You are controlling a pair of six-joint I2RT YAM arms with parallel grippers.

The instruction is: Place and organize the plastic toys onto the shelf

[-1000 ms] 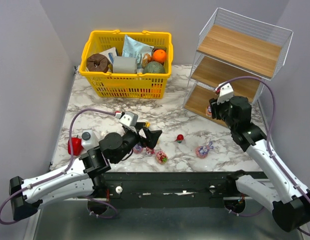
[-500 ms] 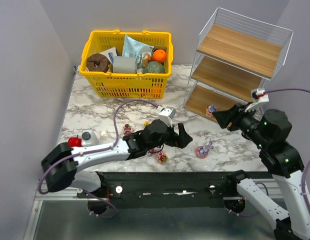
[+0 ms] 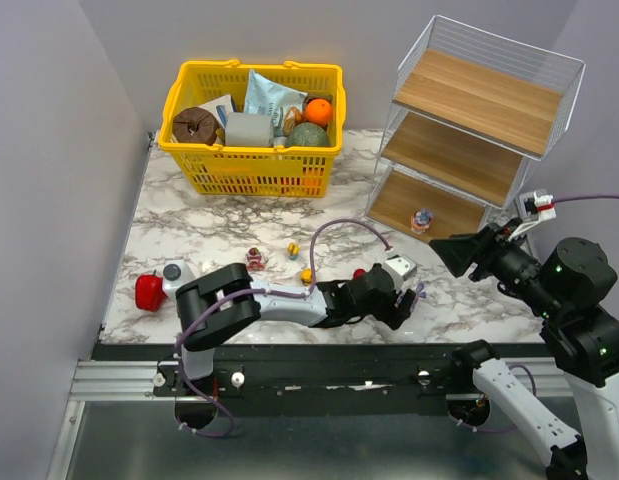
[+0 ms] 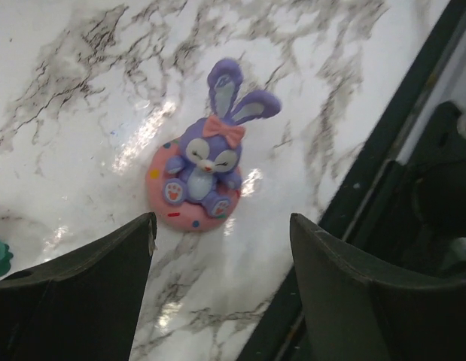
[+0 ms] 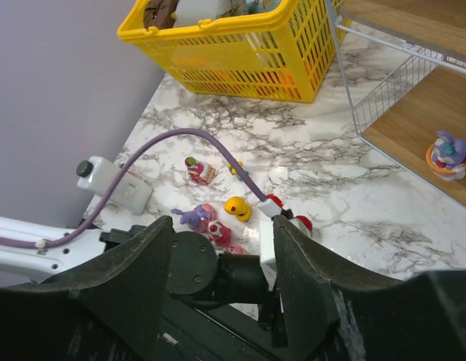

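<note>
Plastic toys [image 3: 306,274] lie mostly scattered on the marble bench [image 3: 189,225], out left of the shelf [image 3: 479,100] in the top view. One figurine [image 3: 422,220] already stands on the shelf's lowest board. My left arm [image 3: 289,300] lies stretched along the bench front toward the shelf, and my right arm [image 3: 579,290] hangs in front of the shelf's bottom tier.

From the left wrist I see the left jaws spread wide with nothing in them. A purple bunny on a pink doughnut base [image 4: 204,169] lies on its back on the bench just ahead of the gap, untouched.

From the right wrist, the right jaws stand apart and empty. Beyond them a yellow duck [image 5: 236,207] and a red-and-pink toy [image 5: 199,170] sit left of the shelf.
</note>
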